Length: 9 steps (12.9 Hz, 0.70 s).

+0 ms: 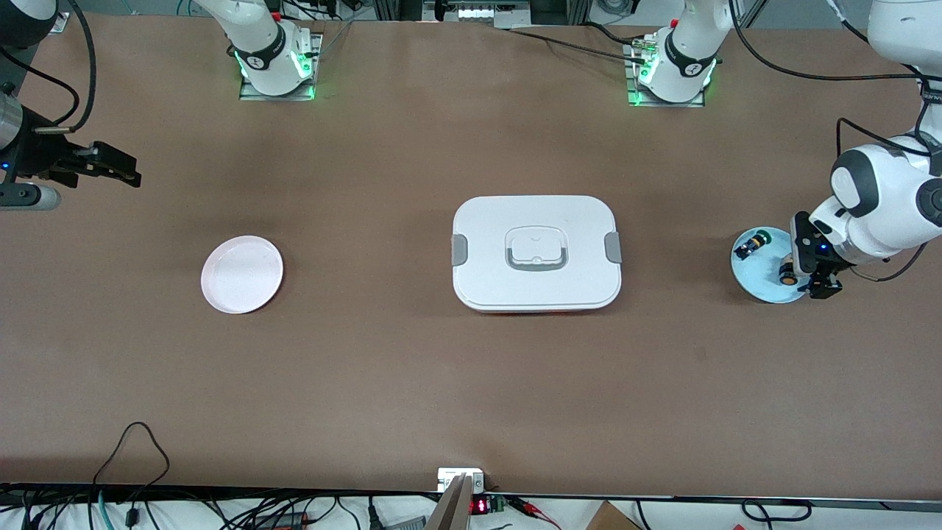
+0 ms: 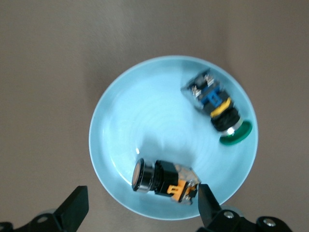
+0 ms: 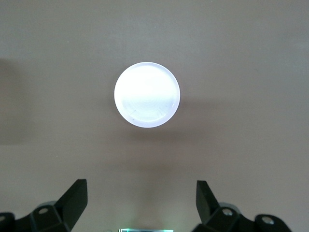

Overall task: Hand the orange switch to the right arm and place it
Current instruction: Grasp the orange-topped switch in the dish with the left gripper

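The orange switch [image 1: 786,274] [image 2: 161,178] lies on its side on a light blue plate [image 1: 758,283] [image 2: 145,111] at the left arm's end of the table. It is black-bodied with an orange rear part. A green-capped button [image 1: 754,241] [image 2: 219,108] lies on the same plate. My left gripper [image 1: 809,276] [image 2: 142,208] hangs open low over the plate's edge. The orange switch lies below its fingers, and one fingertip [image 2: 207,203] is close to the switch's terminal end. My right gripper [image 1: 125,173] [image 3: 140,203] waits open and empty over the table at the right arm's end, with a pale pink plate [image 1: 242,274] [image 3: 147,94] in its wrist view.
A white lidded box [image 1: 536,254] with a grey handle and side clips sits in the middle of the table, between the two plates. Cables run along the table edge nearest the front camera.
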### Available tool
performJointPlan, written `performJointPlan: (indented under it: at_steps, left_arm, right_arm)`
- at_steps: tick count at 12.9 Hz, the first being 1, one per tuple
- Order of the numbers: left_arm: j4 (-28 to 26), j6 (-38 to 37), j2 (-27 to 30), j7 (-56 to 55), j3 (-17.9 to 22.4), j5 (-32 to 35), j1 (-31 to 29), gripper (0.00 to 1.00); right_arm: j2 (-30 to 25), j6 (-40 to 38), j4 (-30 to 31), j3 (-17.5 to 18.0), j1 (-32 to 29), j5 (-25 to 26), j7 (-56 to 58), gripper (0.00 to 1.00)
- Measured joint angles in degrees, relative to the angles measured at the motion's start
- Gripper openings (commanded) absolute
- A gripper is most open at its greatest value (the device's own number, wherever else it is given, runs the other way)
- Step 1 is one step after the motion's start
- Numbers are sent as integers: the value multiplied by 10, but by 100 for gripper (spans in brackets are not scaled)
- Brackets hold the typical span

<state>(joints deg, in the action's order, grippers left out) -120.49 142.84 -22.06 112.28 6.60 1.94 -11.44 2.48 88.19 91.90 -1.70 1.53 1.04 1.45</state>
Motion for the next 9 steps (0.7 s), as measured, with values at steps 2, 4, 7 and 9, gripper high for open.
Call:
performJointPlan:
  at_steps: [2, 4, 7, 9]
  left_arm:
    - [0, 17, -13, 52, 0, 0, -9, 100]
    - [0, 32, -22, 91, 0, 0, -17, 100]
    - [0, 42, -34, 155, 0, -31, -21, 100]
    - [-1, 43, -38, 194, -1, -59, -22, 100]
  right_arm:
    - [0, 0, 0, 0, 0, 0, 0, 100]
    - [0, 0, 0, 0, 0, 0, 0, 100]
    - [0, 0, 0, 0, 0, 0, 0, 100]
    - [0, 0, 0, 0, 0, 0, 0, 100]
